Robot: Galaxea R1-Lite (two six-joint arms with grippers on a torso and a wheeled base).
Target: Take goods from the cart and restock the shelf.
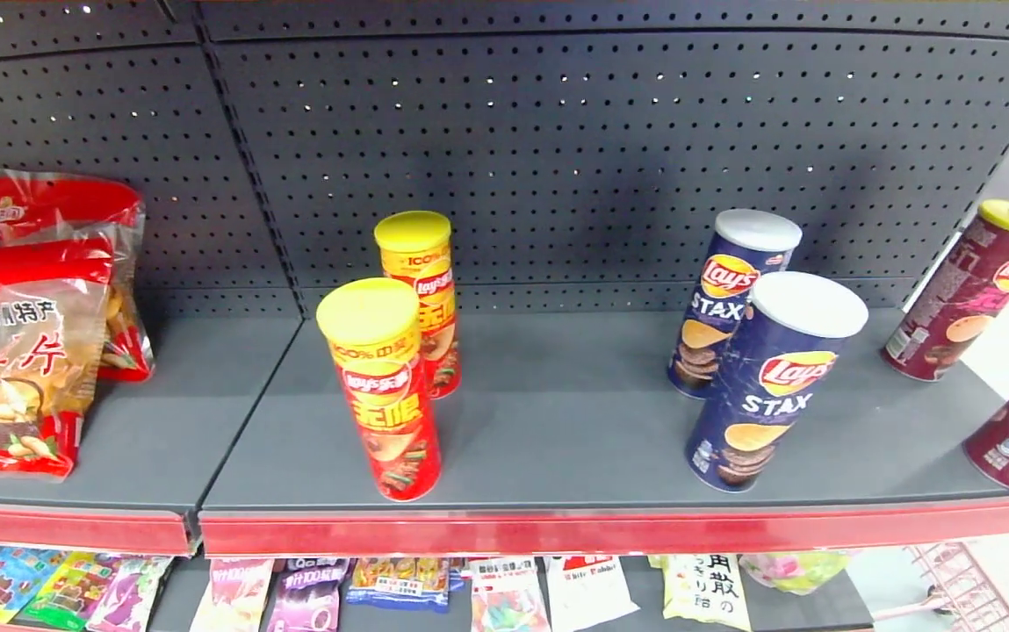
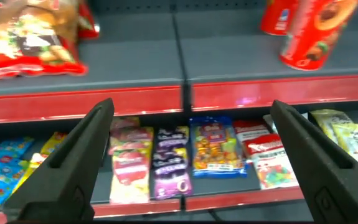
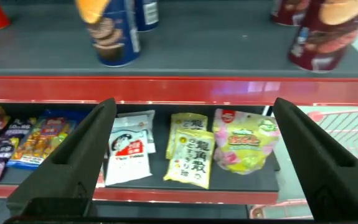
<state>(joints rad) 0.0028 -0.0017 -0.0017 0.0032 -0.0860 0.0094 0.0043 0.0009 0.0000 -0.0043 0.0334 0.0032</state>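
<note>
On the grey shelf stand two red chip cans with yellow lids, two blue chip cans with white lids and two maroon cans at the right end. My left gripper is open and holds nothing, in front of the shelf's red front edge, below the red cans. My right gripper is also open and holds nothing, facing the same red edge below a blue can and a maroon can. A corner of the pink wire cart shows beside the shelf's right end.
Red snack bags lean at the shelf's left section. The lower shelf holds several flat candy and snack packets. A perforated back panel closes the shelf behind. Open shelf floor lies between the red and blue cans.
</note>
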